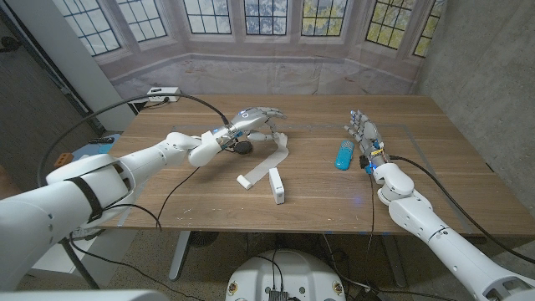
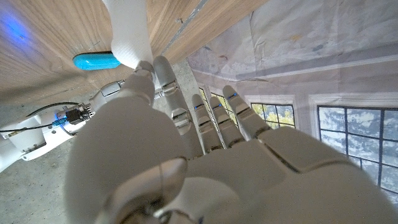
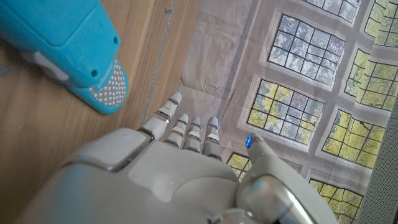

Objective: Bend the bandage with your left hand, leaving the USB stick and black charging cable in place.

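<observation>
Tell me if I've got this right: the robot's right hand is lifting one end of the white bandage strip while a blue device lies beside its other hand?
Not quite: the head view shows the left hand lifting the bandage. The blue device lies beside the right hand.

A long wooden table (image 1: 435, 180) with a pale brown grained top carries a few small things. Near its middle lies a white strip of bandage (image 1: 266, 165), one end lifted off the wood. Just beside it sits a white rectangular stick-shaped block (image 1: 277, 186). Further to the right lies a bright blue oblong device (image 1: 343, 155). A black cable (image 1: 180, 186) trails across the left part.
</observation>
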Available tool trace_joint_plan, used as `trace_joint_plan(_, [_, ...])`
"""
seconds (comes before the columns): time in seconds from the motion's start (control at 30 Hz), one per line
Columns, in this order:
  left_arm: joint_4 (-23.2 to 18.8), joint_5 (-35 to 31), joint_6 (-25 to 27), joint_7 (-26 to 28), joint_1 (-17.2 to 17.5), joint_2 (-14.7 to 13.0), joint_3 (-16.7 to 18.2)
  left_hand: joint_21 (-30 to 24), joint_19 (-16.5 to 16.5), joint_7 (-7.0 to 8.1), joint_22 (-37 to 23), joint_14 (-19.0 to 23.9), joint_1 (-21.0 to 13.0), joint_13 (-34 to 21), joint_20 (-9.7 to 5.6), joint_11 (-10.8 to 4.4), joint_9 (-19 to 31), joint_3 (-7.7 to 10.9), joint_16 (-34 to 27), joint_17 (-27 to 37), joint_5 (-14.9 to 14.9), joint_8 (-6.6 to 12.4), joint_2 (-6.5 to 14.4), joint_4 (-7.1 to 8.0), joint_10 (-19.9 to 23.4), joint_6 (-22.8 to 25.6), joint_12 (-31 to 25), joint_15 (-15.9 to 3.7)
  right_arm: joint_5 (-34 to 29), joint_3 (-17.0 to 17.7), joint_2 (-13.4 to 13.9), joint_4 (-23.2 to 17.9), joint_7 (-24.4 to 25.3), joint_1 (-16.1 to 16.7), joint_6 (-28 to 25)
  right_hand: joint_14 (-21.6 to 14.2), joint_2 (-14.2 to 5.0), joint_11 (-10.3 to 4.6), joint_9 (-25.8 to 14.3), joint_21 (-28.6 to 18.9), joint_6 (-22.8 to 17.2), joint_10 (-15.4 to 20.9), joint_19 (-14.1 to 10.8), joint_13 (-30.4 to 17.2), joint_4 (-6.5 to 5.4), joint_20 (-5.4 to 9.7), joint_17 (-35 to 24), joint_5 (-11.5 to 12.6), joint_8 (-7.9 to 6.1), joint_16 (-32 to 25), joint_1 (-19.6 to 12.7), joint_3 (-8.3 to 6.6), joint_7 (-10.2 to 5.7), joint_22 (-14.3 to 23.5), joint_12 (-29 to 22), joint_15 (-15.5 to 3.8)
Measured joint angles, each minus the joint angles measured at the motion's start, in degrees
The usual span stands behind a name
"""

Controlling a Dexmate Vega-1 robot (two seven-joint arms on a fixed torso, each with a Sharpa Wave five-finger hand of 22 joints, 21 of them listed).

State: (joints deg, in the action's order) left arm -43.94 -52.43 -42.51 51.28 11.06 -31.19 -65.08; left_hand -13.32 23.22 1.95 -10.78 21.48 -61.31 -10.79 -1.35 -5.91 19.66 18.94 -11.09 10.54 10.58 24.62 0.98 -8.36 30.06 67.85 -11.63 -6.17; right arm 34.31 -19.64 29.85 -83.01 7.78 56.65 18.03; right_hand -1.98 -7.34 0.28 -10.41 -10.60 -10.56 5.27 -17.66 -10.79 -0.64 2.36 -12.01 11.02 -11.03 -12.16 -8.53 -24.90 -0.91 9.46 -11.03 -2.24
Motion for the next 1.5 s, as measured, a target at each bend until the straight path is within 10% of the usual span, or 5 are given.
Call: trace_joint_plan(1.5, [-4.21,0.17,-1.41,6.56,4.21,-5.0,0.82,0.45,-1.57,1.24,0.13,-0.62,0.01,0.01,0.15,-0.44,0.01,-0.95,0.0,0.0,-0.22,0.44,-0.01,0.16,-0.4,-0.01,0.23,-0.18,-0.43,-0.75,0.16,-1.72,1.09,0.82,-1.79,0.0,0.12,0.51,0.0,0.0,0.01,-0.1,0.0,0.0,-0.24,0.0,0.0,0.0,0.0,0.0,0.49,-0.24,-0.01,0.0,0.0,0.0])
